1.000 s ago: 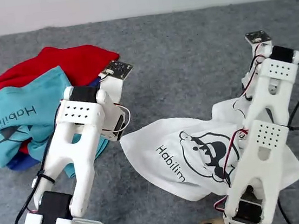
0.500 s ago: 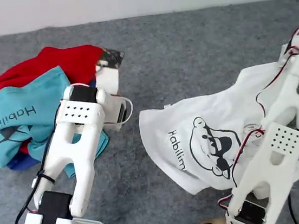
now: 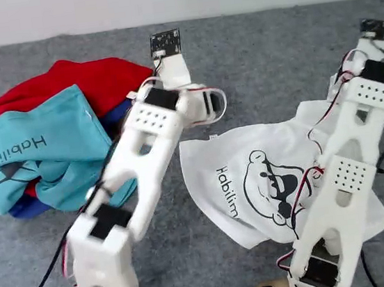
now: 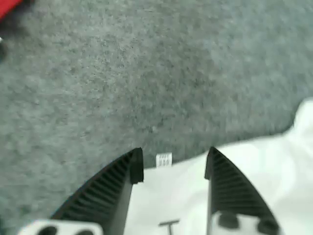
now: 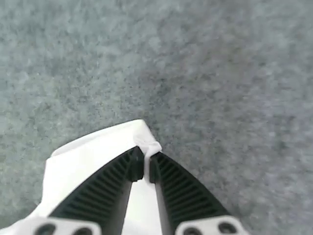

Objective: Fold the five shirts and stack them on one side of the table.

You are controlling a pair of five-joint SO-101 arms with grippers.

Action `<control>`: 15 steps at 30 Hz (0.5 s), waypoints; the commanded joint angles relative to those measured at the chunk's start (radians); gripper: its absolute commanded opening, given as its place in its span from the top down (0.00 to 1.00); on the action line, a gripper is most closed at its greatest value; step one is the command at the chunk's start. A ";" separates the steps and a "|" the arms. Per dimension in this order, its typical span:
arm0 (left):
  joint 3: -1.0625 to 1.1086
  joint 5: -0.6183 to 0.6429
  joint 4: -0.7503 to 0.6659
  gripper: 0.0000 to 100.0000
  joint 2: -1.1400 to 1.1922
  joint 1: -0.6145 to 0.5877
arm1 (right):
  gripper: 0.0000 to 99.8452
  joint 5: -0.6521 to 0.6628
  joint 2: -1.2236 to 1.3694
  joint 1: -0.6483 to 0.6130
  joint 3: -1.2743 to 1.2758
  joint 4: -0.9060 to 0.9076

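A white shirt (image 3: 266, 176) with a black bear print lies crumpled on the grey table (image 3: 259, 58) at centre right. My right gripper (image 5: 146, 161) is shut on a corner of the white shirt (image 5: 98, 156), at its far right side, just above the table. My left gripper (image 4: 173, 159) stands open over the white shirt's (image 4: 254, 161) far left edge, with a small label (image 4: 164, 159) between its fingers. A heap of a red shirt (image 3: 86, 79), a teal shirt (image 3: 45, 147) and a blue shirt (image 3: 24, 206) sits at the left.
The left arm (image 3: 144, 156) reaches across from the front left, passing beside the heap. The right arm (image 3: 349, 166) stands over the white shirt's right part. Bare grey table runs along the back and between the heap and the white shirt.
The left arm swung from beside the heap to the white shirt's far left edge. The right gripper dragged its shirt corner right and back, spreading the shirt.
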 commanded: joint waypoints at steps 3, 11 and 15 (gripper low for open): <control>-0.536 0.072 0.315 0.89 0.354 0.018 | 0.99 -0.003 0.021 -0.002 -0.035 -0.042; -0.920 0.074 0.563 0.99 0.560 0.046 | 0.99 0.003 0.028 -0.002 -0.035 -0.091; -0.816 0.069 0.562 0.99 0.491 0.123 | 0.99 0.003 0.030 0.005 -0.035 -0.091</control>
